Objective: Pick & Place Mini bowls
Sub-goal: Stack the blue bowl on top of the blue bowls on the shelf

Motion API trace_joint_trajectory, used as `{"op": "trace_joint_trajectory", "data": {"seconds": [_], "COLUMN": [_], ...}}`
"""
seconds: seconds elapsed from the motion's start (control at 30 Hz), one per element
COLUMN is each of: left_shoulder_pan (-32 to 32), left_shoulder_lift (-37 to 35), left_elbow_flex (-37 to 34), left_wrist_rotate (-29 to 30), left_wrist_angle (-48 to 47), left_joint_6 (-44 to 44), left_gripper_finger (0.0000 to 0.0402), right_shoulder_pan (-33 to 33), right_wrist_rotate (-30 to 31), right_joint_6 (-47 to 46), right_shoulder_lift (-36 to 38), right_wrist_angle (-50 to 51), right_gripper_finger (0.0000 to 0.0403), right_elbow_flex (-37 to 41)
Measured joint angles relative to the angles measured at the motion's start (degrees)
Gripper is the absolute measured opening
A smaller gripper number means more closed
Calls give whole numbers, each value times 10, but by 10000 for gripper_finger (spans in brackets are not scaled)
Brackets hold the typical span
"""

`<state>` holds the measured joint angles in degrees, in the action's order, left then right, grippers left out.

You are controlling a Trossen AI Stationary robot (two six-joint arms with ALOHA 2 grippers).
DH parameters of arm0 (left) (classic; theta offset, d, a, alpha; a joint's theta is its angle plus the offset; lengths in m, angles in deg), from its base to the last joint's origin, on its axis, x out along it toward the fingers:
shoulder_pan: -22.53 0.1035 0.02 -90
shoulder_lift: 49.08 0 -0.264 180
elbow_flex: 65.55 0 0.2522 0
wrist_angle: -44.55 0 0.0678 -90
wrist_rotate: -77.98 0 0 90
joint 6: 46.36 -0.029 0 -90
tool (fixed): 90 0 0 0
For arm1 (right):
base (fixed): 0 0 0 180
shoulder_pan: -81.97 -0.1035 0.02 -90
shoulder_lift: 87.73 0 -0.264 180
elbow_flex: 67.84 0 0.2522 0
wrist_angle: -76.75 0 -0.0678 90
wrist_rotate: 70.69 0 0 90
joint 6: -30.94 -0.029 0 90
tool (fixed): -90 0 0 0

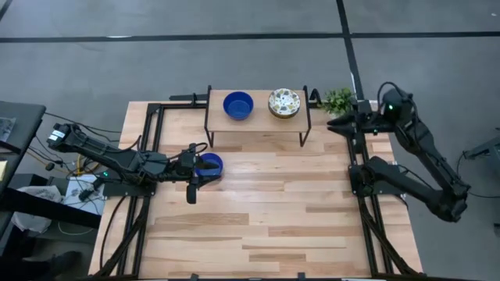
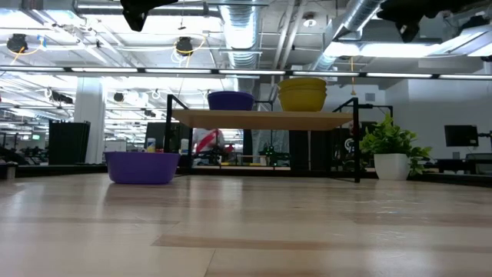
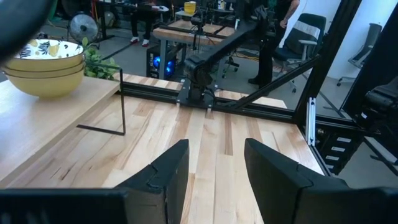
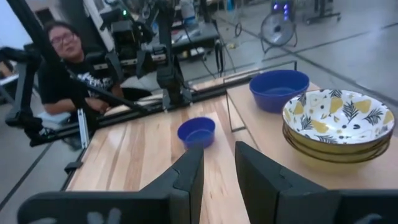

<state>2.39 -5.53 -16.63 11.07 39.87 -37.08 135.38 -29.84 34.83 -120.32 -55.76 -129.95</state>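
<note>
One blue mini bowl (image 1: 211,164) stands on its base on the table, also in the low view (image 2: 142,167) and the right wrist view (image 4: 196,132). Another blue bowl (image 1: 238,105) and a stack of patterned bowls (image 1: 284,103), yellow outside, sit on a raised wooden shelf (image 1: 258,126). My left gripper (image 1: 201,167) hovers open above the table bowl's left rim; between its fingers (image 3: 214,168) only bare table shows. My right gripper (image 1: 334,122) is moving, open, by the shelf's right end, raised, looking across the shelf (image 4: 217,168).
The shelf stands on thin black legs (image 3: 123,106) at the table's far side. A small potted plant (image 1: 337,99) sits at the far right corner. Black frame rails (image 1: 152,133) run along both sides. A person (image 4: 68,68) sits beyond the table's left side.
</note>
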Motion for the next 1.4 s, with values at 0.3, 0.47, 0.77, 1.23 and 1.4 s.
{"op": "trace_joint_trajectory", "data": {"seconds": [0.3,0.47,0.77,1.23,1.4], "left_shoulder_pan": [0,0,0,0,0], "left_shoulder_lift": [0,0,0,0,0], "left_elbow_flex": [0,0,0,0,0], "left_wrist_rotate": [0,0,0,0,0], "left_wrist_angle": [0,0,0,0,0], "left_joint_6": [0,0,0,0,0], "left_gripper_finger": [154,154,154,154,154], "right_shoulder_pan": [0,0,-2,-67,-114], "right_wrist_rotate": [45,45,45,114,153], "right_joint_6": [-78,-124,-191,-248,-251], "right_shoulder_lift": [109,157,218,229,229], "right_wrist_angle": [-44,-72,-140,-251,-293], "right_gripper_finger": [82,82,82,82,82], "right_elbow_flex": [75,113,192,318,354]}}
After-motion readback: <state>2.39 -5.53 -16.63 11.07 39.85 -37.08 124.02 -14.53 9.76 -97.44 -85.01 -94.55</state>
